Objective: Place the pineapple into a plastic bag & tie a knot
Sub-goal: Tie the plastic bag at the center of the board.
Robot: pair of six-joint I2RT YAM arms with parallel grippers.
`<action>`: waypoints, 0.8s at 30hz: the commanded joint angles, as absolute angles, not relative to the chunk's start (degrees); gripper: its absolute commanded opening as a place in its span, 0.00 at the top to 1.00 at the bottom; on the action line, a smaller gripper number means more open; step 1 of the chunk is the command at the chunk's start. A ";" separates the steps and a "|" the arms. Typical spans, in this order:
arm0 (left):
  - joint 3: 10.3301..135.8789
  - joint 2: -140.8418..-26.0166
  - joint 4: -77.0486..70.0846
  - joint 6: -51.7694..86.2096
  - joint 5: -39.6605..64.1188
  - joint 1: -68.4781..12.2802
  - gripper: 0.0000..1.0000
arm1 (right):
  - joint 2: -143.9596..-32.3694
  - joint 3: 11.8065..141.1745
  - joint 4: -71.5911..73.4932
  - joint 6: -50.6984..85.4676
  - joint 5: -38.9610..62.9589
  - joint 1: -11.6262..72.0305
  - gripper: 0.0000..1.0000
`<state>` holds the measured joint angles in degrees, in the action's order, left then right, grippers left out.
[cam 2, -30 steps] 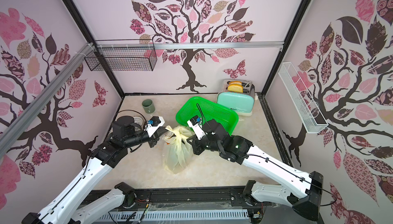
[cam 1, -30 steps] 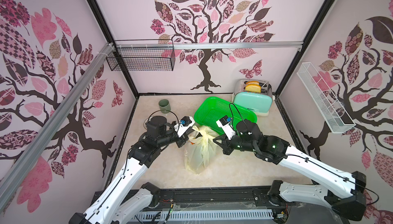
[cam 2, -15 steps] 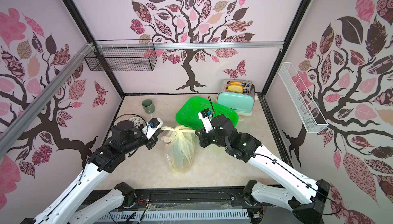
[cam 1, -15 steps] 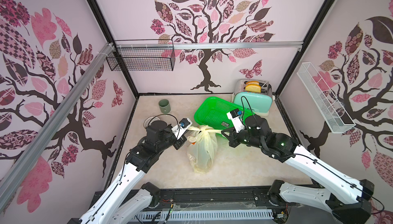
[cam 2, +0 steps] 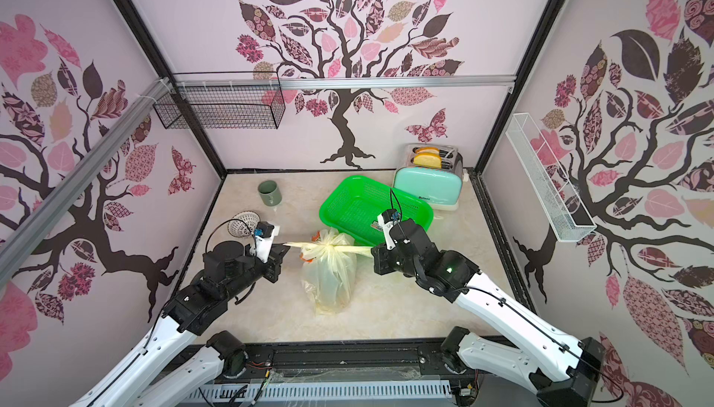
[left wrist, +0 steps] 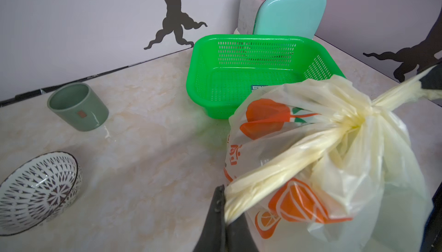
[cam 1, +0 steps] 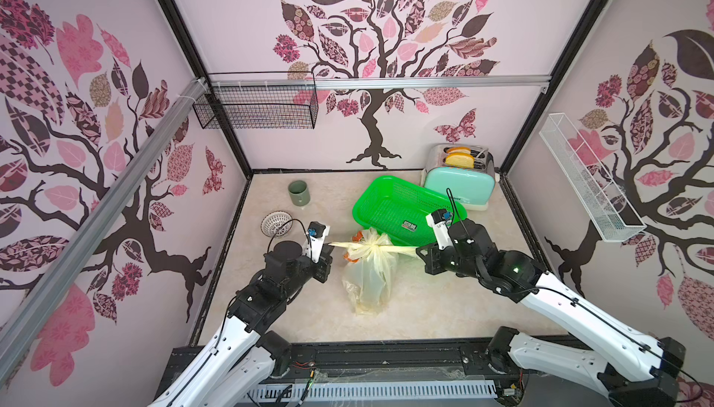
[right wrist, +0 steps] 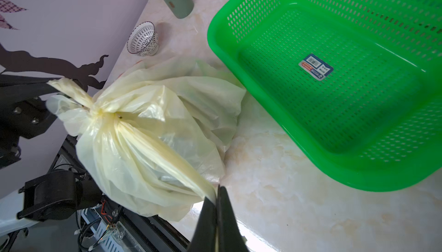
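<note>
The knot point(cam 1: 370, 248) stretched taut between two grippers.
The left gripper point(cam 1: 329, 246) and the right gripper point(cam 1: 419, 252) are each clamped on one strap point(cam 1: 402, 249) of the bag point(cam 1: 367, 285), which stands on the table point(cam 1: 425, 308) between them, just beside the basket point(cam 1: 402, 208).

You have the thin pale-yellow plastic bag point(cam 1: 369, 283) upright on the beige marbled tabletop point(cam 1: 293, 308), its knot point(cam 1: 368, 247) between left gripper point(cam 1: 329, 246) and right gripper point(cam 1: 419, 251), both clamped on its straps point(cam 1: 402, 249).
</note>
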<state>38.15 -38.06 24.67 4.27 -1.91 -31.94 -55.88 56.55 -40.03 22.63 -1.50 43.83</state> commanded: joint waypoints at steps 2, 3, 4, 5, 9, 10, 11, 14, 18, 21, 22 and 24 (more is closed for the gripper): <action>35.71 -34.92 30.12 20.12 -23.48 -29.19 1.00 | -53.39 53.25 -56.98 28.04 -21.27 36.60 1.00; 34.83 -34.39 30.46 21.97 -24.13 -29.27 1.00 | -52.93 52.43 -56.91 28.57 -21.04 35.42 1.00; 34.25 -33.68 30.87 23.56 -24.96 -29.35 1.00 | -52.49 51.84 -56.77 28.81 -20.50 34.20 1.00; 33.45 -32.92 31.24 24.96 -25.59 -29.31 1.00 | -52.01 51.23 -56.69 29.18 -20.02 32.95 1.00; 30.54 -30.60 31.25 29.25 -26.15 -29.40 1.00 | -51.07 49.63 -56.25 29.27 -17.73 29.51 1.00; 30.05 -30.49 31.36 29.86 -25.91 -29.46 1.00 | -51.08 49.41 -56.17 29.25 -17.54 29.29 1.00; 29.66 -30.43 31.60 30.44 -25.82 -29.69 1.00 | -51.17 49.21 -56.01 29.28 -17.41 29.31 1.00; 28.83 -30.56 32.51 32.11 -26.06 -29.91 1.00 | -51.65 48.29 -55.99 30.06 -17.66 29.04 1.00; 27.37 -30.21 32.57 33.38 -26.72 -30.06 1.00 | -52.03 46.65 -55.84 30.70 -17.24 27.85 1.00; 26.64 -29.72 32.55 34.24 -27.51 -30.06 1.00 | -51.96 46.41 -55.76 30.82 -17.05 27.21 1.00; 26.57 -29.62 32.39 34.23 -27.74 -30.08 1.00 | -51.98 46.49 -55.79 30.77 -16.92 27.11 1.00; 26.63 -29.60 32.02 34.04 -28.13 -30.07 1.00 | -52.29 46.60 -55.63 30.64 -16.71 27.09 1.00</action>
